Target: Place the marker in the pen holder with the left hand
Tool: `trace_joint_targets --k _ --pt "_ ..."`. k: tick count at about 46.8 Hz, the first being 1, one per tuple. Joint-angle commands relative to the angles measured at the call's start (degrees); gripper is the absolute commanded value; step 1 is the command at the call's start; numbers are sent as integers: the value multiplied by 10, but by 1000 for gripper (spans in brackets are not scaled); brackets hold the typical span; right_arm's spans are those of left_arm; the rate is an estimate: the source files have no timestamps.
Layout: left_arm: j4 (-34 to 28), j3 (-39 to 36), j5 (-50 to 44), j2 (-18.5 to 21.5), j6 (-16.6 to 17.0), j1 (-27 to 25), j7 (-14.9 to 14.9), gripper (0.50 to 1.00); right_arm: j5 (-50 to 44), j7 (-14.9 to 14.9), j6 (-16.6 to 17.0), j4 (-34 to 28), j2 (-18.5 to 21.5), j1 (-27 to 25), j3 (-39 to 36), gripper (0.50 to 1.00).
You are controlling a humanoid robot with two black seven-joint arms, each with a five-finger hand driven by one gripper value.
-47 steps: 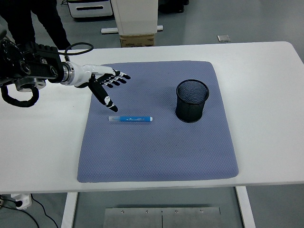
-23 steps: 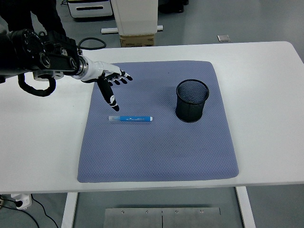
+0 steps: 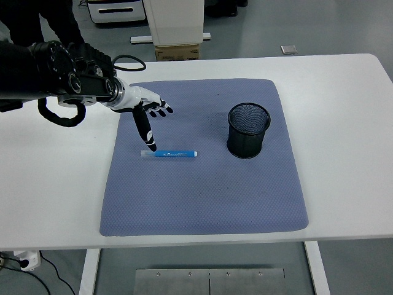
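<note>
Head view is showing a white table (image 3: 344, 123) with a blue-grey quilted cloth mat (image 3: 206, 190) lying spread across its middle. On the mat's left half, a slim blue marker with a clear cap (image 3: 169, 153) is lying flat, its length running left to right, cap end toward the left. Well apart from it, on the mat's right half, a black wire-mesh cylindrical pen holder (image 3: 249, 129) is standing upright with its mouth open upward.

The black left arm is reaching in from the picture's left edge over the table's far-left part, with a black cable looping beside its wrist. Its white-and-black left hand (image 3: 145, 112) is hovering over the mat's upper left corner, fingers spread loosely and grasping nothing. One long digit is pointing down toward the marker's cap end, its tip just above or just beside the cap; whether it is touching cannot be told. The other fingers (image 3: 162, 108) are fanning out to the right.

At the top edge, dark trouser legs of a person (image 3: 43, 21) are standing behind the table, beside a cardboard box (image 3: 178, 51) on the grey floor.
</note>
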State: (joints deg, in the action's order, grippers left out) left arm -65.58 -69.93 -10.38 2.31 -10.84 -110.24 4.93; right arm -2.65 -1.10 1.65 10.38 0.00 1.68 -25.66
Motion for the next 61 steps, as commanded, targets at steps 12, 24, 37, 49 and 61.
trace_joint_targets --k 12,24,37,49,61 --pt "-1 0 1 -20 25 -1 -7 1000 0 0 0 0 0 0 0 1000" --pt "-40 0 2 -23 99 -12 -10 1000 0 0 0 0 0 0 0 1000" --pt "-83 12 2 -23 108 -21 -28 1000 0 0 0 0 0 0 0 1000" --pt "-78 30 2 -23 128 -17 -73 1000 0 0 0 0 0 0 0 1000" --pt "-75 27 0 -23 128 -14 -74 1000 -1 0 -1 1 0 0 0 1000"
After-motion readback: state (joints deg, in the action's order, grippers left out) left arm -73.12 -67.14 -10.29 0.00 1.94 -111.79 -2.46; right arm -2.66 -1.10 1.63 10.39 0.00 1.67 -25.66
